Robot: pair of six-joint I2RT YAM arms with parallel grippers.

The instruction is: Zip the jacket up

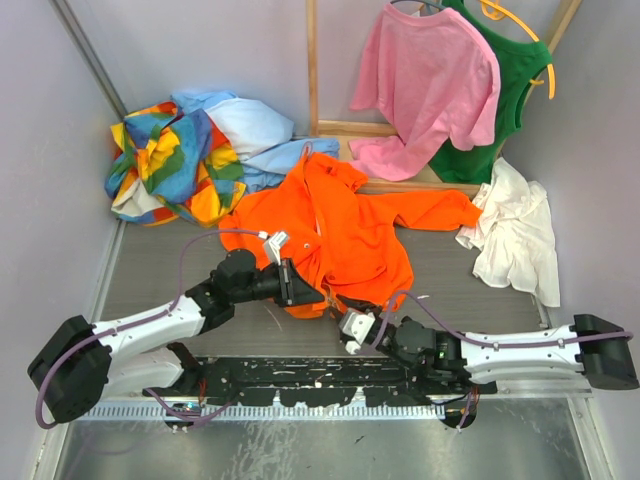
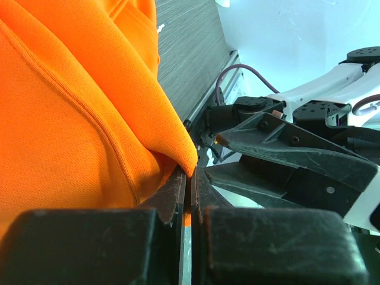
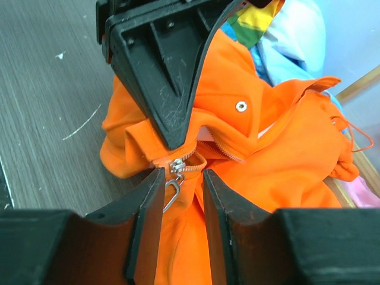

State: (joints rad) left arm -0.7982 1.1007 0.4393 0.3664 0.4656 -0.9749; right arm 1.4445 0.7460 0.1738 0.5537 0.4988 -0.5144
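Observation:
The orange jacket [image 1: 350, 225] lies crumpled at the table's middle, its front part open with pale lining showing [image 3: 217, 132]. My left gripper [image 1: 298, 288] is shut on the jacket's bottom hem; in the left wrist view the jaws pinch a fold of orange fabric [image 2: 119, 119]. My right gripper [image 1: 352, 326] is open at the hem. In its wrist view the silver zipper slider [image 3: 177, 167] and its pull tab [image 3: 171, 195] hang between my open fingers [image 3: 181, 175], close to the left one. The left gripper [image 3: 160, 71] holds the hem just above the slider.
A multicoloured patchwork garment [image 1: 170, 160] and a light blue cloth [image 1: 250, 128] lie at the back left. A pink T-shirt [image 1: 425, 85] and a green top [image 1: 512, 90] hang at the back right. A white cloth [image 1: 515, 235] lies at the right. A wooden frame [image 1: 312, 60] stands behind.

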